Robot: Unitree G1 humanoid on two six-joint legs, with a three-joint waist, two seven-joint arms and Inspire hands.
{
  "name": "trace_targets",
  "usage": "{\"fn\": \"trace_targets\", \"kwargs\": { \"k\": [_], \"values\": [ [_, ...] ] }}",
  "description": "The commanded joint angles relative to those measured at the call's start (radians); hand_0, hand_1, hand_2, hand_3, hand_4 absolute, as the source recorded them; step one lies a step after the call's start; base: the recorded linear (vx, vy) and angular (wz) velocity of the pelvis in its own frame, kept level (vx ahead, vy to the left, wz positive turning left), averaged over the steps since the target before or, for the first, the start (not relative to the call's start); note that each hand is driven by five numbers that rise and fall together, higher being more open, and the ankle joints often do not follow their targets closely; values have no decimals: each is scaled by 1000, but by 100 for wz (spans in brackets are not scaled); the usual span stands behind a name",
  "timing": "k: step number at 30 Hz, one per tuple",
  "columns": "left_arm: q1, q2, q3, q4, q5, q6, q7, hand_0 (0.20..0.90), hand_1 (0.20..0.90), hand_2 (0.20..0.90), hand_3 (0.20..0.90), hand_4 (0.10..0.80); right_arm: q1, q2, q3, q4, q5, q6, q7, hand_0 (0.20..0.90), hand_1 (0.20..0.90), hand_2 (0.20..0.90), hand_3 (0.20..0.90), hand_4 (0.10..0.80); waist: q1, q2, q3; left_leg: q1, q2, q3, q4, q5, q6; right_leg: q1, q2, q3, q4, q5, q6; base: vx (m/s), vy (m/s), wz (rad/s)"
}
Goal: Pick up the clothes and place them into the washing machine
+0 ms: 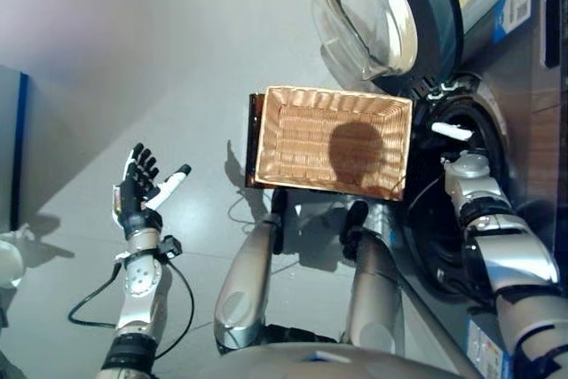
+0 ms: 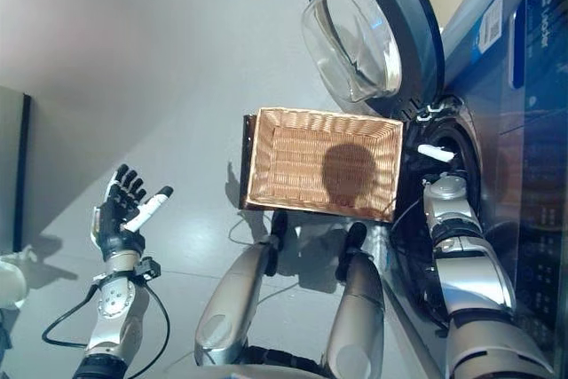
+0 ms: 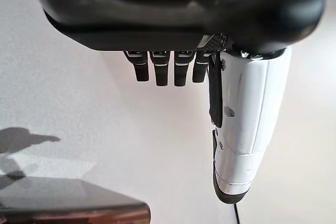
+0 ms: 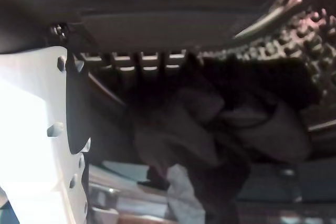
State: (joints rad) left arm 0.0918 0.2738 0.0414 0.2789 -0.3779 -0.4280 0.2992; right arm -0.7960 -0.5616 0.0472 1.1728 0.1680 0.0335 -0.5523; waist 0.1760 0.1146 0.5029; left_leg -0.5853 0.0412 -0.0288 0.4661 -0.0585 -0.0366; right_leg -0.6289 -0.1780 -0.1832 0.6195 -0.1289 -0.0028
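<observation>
We see the left hand (image 1: 135,191) raised over the floor at eight o'clock, fingers spread, holding nothing. The right hand (image 1: 469,169) reaches into the washing machine (image 1: 524,86) drum at three o'clock; we cannot tell its grip. Dark clothes (image 4: 210,129) lie inside. One wicker basket (image 1: 330,139) sits centre, one door (image 1: 382,6) open at one o'clock.

A grey floor (image 1: 177,59) with a basket on a stand and a washing machine on it.

The woven basket (image 1: 333,139) sits on a dark brown stand just beside the washing machine (image 1: 524,86), and nothing shows inside the basket. The machine's round door (image 1: 382,11) stands open next to the basket. Inside the machine's drum lie dark clothes (image 4: 220,129), all in a heap. Off at the far side of the floor, well apart from the basket, is something white (image 1: 9,259), too cut off to tell what.
</observation>
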Motion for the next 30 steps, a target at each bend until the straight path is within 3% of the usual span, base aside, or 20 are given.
{"fn": "trace_targets", "kwargs": {
  "k": [1,3,7,20,24,30],
  "values": [
    [38,111,88,-133,24,-119,58,900,900,900,900,800,-155,107,64,-86,-40,-243,-30,900,900,900,900,800,61,-15,-58,-207,-58,-3,162,-43,11,-87,-23,49,88,-80,26,-36,12,17],
    [40,112,86,-150,22,-122,68,900,900,900,900,800,-219,38,56,-8,8,-236,-30,900,900,900,900,800,69,-7,-58,-259,-63,-5,226,-66,18,-141,-30,51,162,-114,19,-11,11,15],
    [36,114,73,-155,14,-118,67,900,900,900,900,800,-264,-18,55,66,54,-232,-15,900,900,900,900,800,76,-1,-56,-285,-71,-7,247,-73,20,-168,-38,55,193,-135,16,15,3,10],
    [5,142,66,-166,-9,-126,78,900,900,900,900,800,-365,-96,34,187,242,-251,44,900,900,900,900,800,81,7,-39,-248,-80,1,168,-51,20,-152,-49,59,156,-122,21,27,-5,0],
    [-6,138,73,-166,4,-127,97,900,900,900,900,800,-386,-79,30,138,234,-280,-9,900,900,900,900,800,78,8,-41,-225,-79,6,120,-31,20,-129,-48,59,113,-102,27,16,2,1],
    [-29,109,63,-114,26,-135,115,900,900,900,900,800,-189,58,-55,-156,285,-409,-17,900,900,900,900,800,50,-12,-53,-114,-72,11,-6,8,19,-19,-42,48,-9,-59,41,64,-6,0]
  ]
}}
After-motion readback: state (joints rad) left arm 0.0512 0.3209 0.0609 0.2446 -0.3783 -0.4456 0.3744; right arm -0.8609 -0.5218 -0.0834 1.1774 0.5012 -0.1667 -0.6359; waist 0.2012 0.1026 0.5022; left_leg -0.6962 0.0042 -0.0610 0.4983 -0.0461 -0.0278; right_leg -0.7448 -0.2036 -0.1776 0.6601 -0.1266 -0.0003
